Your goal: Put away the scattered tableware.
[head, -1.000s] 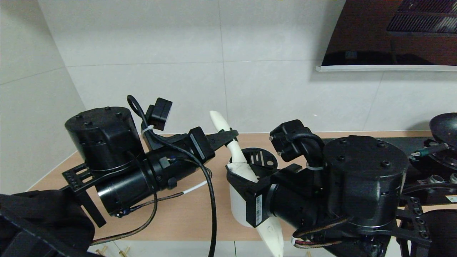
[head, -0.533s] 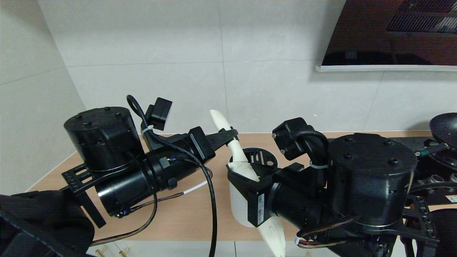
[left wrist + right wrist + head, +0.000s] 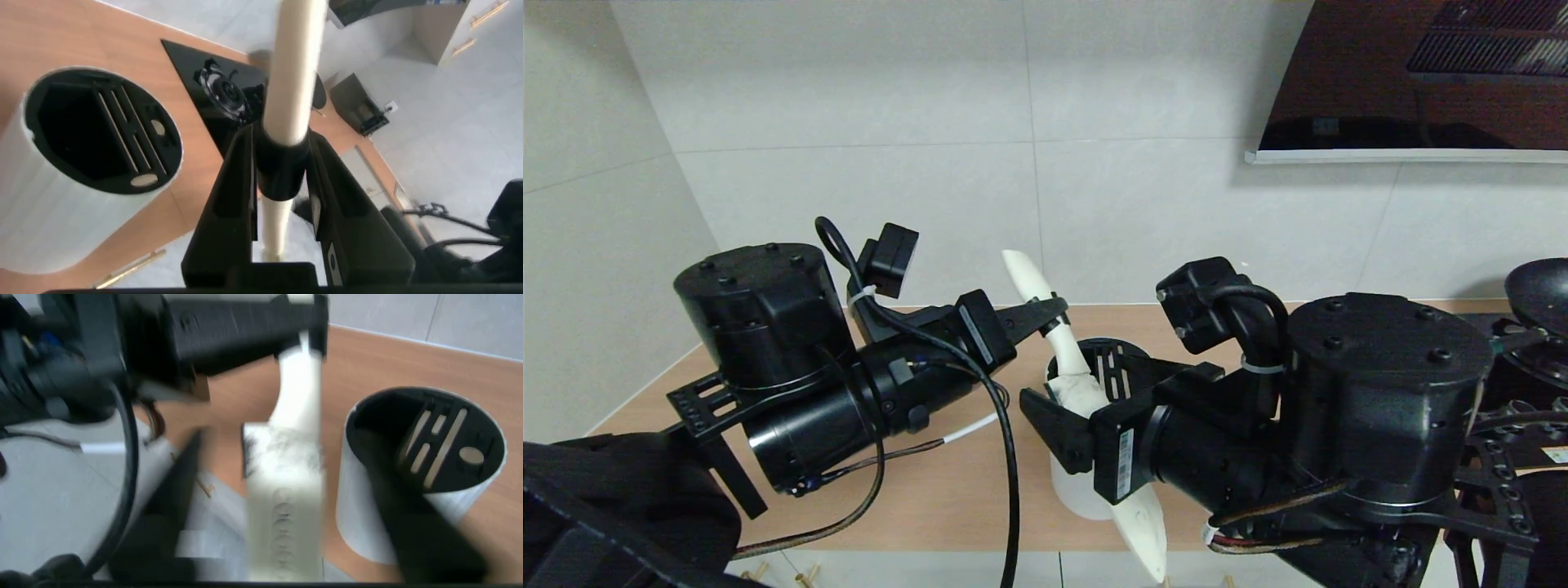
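Wooden surface (image 3: pixel 931 490); left fingers (image 3: pixel 1039 311) clamp white utensil (image 3: pixel 1031 282), holder (image 3: pixel 1072 490) just beside them; right fingers (image 3: pixel 1054 425) spread, gripping nothing. Stowing apparently undone.

A pale wooden worktop (image 3: pixel 931 490) runs along a wall of large light grey tiles (image 3: pixel 1094 204). A black glass hob (image 3: pixel 189 65) is set into the worktop's right end, with a gas burner (image 3: pixel 226 91) on it. A dark rounded vessel (image 3: pixel 1539 290) sits at that far right end. A dark extractor hood (image 3: pixel 1405 90) hangs above the hob. Small brass handles (image 3: pixel 805 578) show below the worktop's near edge.
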### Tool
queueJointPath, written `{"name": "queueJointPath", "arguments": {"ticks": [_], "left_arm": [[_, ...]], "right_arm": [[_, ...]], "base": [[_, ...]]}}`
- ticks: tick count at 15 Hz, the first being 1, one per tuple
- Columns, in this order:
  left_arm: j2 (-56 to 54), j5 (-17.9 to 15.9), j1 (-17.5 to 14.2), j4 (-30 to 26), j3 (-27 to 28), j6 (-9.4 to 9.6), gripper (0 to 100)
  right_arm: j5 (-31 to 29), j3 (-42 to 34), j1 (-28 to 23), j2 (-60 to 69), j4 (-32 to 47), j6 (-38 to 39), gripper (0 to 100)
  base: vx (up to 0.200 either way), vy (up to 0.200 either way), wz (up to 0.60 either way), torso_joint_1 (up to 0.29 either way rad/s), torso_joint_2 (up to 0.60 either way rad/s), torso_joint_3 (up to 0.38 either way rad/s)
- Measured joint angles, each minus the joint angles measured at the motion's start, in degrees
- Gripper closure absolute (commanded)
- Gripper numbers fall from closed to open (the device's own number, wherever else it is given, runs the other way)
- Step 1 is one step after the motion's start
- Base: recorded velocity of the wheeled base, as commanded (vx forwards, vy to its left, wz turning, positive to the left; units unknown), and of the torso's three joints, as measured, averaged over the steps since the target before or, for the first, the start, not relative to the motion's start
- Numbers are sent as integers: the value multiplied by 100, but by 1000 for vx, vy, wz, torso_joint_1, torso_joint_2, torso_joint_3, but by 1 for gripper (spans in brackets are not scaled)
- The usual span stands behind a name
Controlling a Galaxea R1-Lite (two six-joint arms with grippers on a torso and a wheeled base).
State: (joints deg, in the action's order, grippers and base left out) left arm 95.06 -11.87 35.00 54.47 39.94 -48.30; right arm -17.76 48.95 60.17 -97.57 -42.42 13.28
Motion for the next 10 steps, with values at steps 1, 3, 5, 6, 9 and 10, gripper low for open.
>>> {"name": "queueJointPath", "arguments": {"ticks": [1, 3, 5, 6, 9, 10], "left_arm": [[-2, 5, 0, 2, 5, 0, 100], [-11, 82, 0, 0, 13, 0, 100], [-16, 156, -6, -20, 33, 5, 100], [-33, 187, -11, -55, 52, 5, 100], [-173, 336, -49, -539, 218, 24, 100], [-247, 411, -61, -767, 341, 29, 100]], "right_arm": [[2, -9, 0, 5, 4, 0, 0], [6, -30, -26, 39, 9, 0, 0], [13, -112, -117, 166, 35, -15, 0], [63, -162, -221, 276, 74, -26, 0], [463, -273, -902, 741, 551, -48, 0], [575, -297, -1200, 929, 906, -52, 0]], "base": [[0, 0, 0, 0, 0, 0], [0, 0, 0, 0, 0, 0], [0, 0, 0, 0, 0, 0], [0, 0, 0, 0, 0, 0], [0, 0, 0, 0, 0, 0], [0, 0, 0, 0, 0, 0]]}}
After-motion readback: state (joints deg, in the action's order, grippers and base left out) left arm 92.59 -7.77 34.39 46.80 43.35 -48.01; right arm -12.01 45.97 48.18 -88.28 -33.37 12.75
